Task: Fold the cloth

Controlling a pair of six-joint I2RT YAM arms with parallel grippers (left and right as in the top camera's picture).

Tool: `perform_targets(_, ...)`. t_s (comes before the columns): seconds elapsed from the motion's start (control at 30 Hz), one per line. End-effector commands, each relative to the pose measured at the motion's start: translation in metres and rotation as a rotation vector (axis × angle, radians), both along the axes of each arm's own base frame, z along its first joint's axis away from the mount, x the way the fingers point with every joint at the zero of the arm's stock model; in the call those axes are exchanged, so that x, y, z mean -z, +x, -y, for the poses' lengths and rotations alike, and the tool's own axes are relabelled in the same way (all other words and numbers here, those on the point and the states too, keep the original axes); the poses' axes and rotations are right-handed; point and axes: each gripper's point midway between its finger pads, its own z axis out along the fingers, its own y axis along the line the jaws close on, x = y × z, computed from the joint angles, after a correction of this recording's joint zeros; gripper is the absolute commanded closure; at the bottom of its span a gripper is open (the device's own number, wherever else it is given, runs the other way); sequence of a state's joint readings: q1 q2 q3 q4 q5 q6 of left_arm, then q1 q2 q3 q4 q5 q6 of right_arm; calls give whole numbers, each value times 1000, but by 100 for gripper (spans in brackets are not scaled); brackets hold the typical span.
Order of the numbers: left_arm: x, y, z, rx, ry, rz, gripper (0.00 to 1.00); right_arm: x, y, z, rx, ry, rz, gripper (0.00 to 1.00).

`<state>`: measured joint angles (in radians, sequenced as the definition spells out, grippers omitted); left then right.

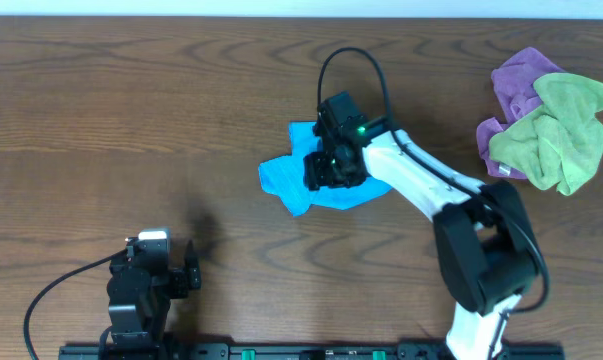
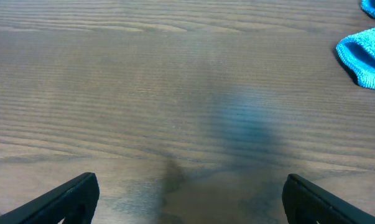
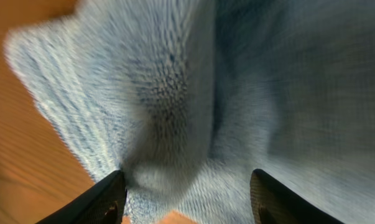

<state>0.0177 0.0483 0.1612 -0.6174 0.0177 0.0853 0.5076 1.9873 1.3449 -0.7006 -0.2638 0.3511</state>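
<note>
A blue cloth (image 1: 291, 185) lies crumpled near the middle of the table. My right gripper (image 1: 333, 170) is directly over it, fingers partly open. In the right wrist view the cloth (image 3: 193, 93) fills the frame, bunched into a ridge between the open fingers (image 3: 187, 199); nothing is pinched. The cloth's edge shows at the upper right of the left wrist view (image 2: 364, 59). My left gripper (image 1: 153, 270) hovers near the front left edge, open and empty, far from the cloth; its fingertips (image 2: 187, 199) frame bare wood.
A pile of a purple cloth (image 1: 516, 85) and a green cloth (image 1: 561, 130) lies at the far right. A black cable (image 1: 351, 60) loops over the right arm. A rail (image 1: 281, 352) runs along the front edge.
</note>
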Motion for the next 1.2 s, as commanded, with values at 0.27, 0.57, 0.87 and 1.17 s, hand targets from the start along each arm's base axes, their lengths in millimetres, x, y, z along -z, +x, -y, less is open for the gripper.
perform_targets(0.27, 2, 0, -2, -13, 7, 1, 5, 3, -10, -25, -87, 72, -9, 85)
perform_targets(0.57, 2, 0, -2, -13, 7, 1, 5, -26, -6, -65, -175, 156, 132, 99)
perform_targets(0.87, 2, 0, -2, -13, 7, 1, 5, -77, 29, -105, -206, 305, 392, 99)
perform_targets(1.17, 2, 0, -2, -13, 7, 1, 5, -94, 90, -104, -86, 253, 673, 99)
